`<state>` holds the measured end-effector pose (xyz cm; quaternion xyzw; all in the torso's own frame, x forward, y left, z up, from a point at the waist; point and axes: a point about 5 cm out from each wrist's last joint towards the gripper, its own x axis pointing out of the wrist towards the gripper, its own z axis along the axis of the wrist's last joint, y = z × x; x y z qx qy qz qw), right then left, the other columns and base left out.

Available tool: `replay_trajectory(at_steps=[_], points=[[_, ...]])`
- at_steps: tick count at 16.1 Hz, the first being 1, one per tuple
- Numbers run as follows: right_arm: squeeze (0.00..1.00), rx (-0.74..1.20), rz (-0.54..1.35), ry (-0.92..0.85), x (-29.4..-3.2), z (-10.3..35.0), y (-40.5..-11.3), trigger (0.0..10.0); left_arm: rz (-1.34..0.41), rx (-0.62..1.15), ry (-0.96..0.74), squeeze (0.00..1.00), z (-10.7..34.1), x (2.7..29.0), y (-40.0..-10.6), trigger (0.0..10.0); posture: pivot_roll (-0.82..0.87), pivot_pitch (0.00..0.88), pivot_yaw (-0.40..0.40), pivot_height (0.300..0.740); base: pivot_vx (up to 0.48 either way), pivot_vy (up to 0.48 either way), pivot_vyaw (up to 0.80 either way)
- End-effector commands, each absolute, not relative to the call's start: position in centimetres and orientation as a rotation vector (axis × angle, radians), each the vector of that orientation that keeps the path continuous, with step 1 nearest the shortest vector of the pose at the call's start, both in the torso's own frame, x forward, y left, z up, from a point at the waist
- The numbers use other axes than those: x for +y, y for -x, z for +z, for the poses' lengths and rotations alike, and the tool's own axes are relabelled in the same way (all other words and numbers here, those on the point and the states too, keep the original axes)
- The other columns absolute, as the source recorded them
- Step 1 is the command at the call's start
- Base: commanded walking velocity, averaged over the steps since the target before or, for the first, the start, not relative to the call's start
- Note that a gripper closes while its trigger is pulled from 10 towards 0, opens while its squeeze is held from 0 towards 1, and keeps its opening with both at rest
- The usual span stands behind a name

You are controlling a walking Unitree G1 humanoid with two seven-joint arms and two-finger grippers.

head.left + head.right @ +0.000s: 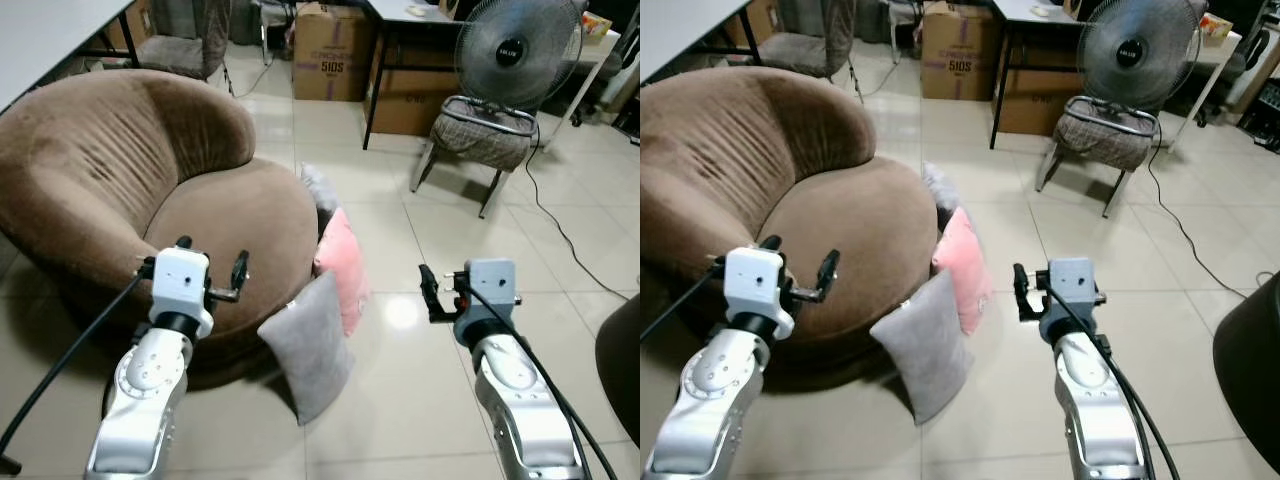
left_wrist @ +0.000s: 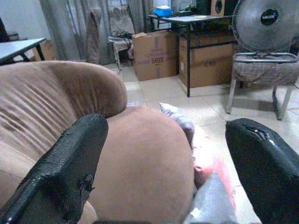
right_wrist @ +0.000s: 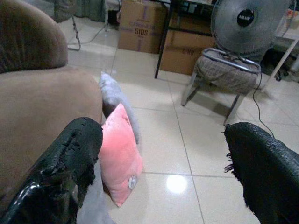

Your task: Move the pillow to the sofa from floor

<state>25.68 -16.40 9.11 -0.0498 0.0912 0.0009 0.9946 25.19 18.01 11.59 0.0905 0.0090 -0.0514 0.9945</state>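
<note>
Black fingers of the left gripper (image 1: 212,277) stand apart over the sofa (image 1: 230,215) seat; the right gripper (image 1: 443,293), also spread, hangs above bare floor (image 1: 420,390). Between them 3 pillows lean on the sofa's front, standing on the floor: a grey pillow (image 1: 310,345) nearest, a pink pillow (image 1: 340,265) behind it, another grey one (image 1: 318,190) farthest. Reaching well likely means bending low, clamping the nearest cushion's top corner, then lifting clear of the seat edge.
</note>
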Motion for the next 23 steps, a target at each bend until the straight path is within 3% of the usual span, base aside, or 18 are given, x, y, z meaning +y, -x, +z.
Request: replay_trajectory(at_steps=[1, 7, 23], points=[[0.00, 0.158, -0.023, 0.110, -16.90, 9.69, -25.75, 10.0, -0.128, 0.014, -0.188, 0.00, 11.69, 17.46, -25.49, 10.0, 0.03, 0.000, -0.036, 0.732, 0.285, 0.000, 0.00], [0.00, 0.155, -0.027, 0.113, -17.00, 9.70, -25.78, 10.0, -0.134, 0.017, -0.188, 0.00, 11.60, 17.28, -25.66, 10.0, 0.02, 0.000, -0.026, 0.732, 0.284, 0.000, -0.35], [0.00, 0.150, -0.041, 0.123, -17.40, 9.74, -25.80, 10.0, -0.139, 0.008, -0.186, 0.00, 11.50, 17.07, -25.80, 10.0, 0.02, 0.000, -0.029, 0.732, 0.285, 0.000, 0.00]])
